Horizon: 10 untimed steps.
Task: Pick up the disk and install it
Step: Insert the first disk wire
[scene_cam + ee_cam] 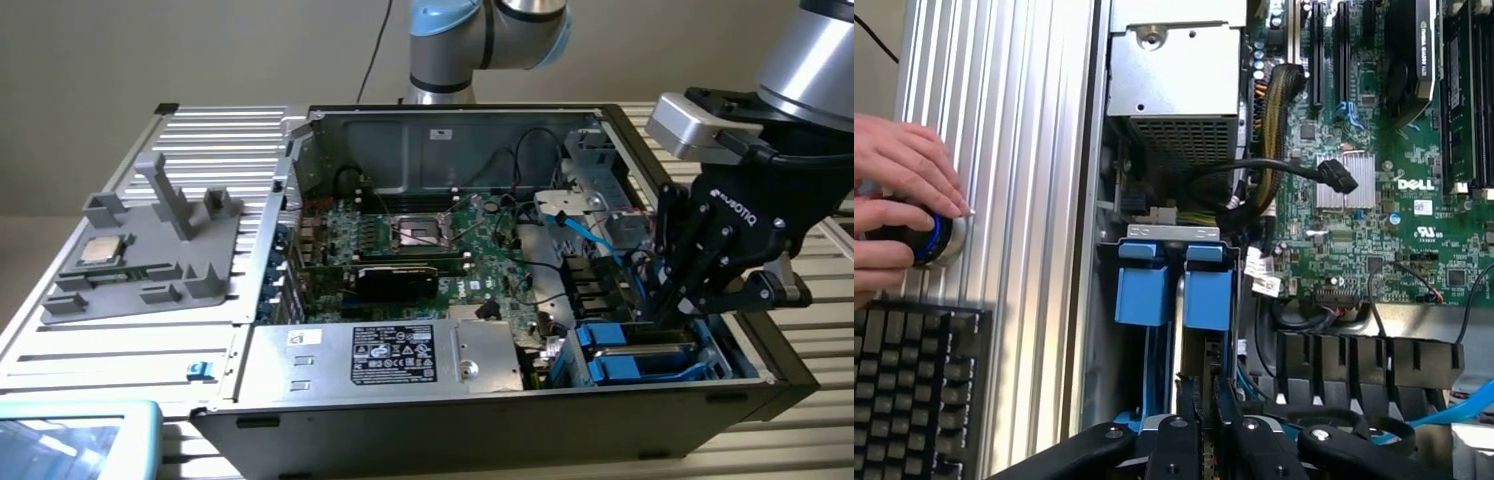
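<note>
Plainly at the install step, with the pick-up done by the look of it. Across most of the slatted bench [134, 345]: an open computer case [441, 125], lying on its side, and a grey fixture [147, 245] toward the bench edge on the exterior view's left. On the case floor, the green motherboard [447, 250]. Along the case's near wall, a silver power supply [387, 355]. On the bench just outside the case, a keyboard [914, 390].

Reaching down into the case's near corner on the exterior view's right, the gripper [1204, 442], jaws narrow and closed, as far as can be judged, on the near end of the disk [1209, 290]. Stands on edge in the drive bay there, touching or just beside a second blue carrier [1139, 285]. Whether fully home, cannot tell.

Beside the keyboard, a person's hand [899, 190] on a blue-ringed knob [932, 240].

Calls, in my judgement, for a straight, square push along the bay's rails. Needs the disk kept level with its neighbour and clear of the black cable [1274, 172] looping near the bay's far end. No letting go until the carrier sits flush.
</note>
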Each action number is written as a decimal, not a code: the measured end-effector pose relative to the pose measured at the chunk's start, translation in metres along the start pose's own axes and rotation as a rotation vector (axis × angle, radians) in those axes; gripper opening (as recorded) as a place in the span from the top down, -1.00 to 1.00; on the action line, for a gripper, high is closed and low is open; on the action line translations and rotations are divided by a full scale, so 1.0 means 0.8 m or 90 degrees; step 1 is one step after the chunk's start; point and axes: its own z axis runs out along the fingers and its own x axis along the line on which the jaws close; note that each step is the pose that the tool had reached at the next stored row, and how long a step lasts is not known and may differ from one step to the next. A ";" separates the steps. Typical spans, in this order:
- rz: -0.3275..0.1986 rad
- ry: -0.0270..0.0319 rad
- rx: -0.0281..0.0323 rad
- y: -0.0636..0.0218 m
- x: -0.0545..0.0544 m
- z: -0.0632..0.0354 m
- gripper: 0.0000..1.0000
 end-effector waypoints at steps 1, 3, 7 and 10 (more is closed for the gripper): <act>0.000 -0.0005 -0.0005 0.000 0.000 0.000 0.66; 0.004 -0.0018 -0.0009 0.000 0.000 0.001 0.66; 0.008 -0.0028 -0.0015 0.001 0.000 0.002 0.66; 0.011 -0.0038 -0.0018 0.001 0.000 0.003 0.66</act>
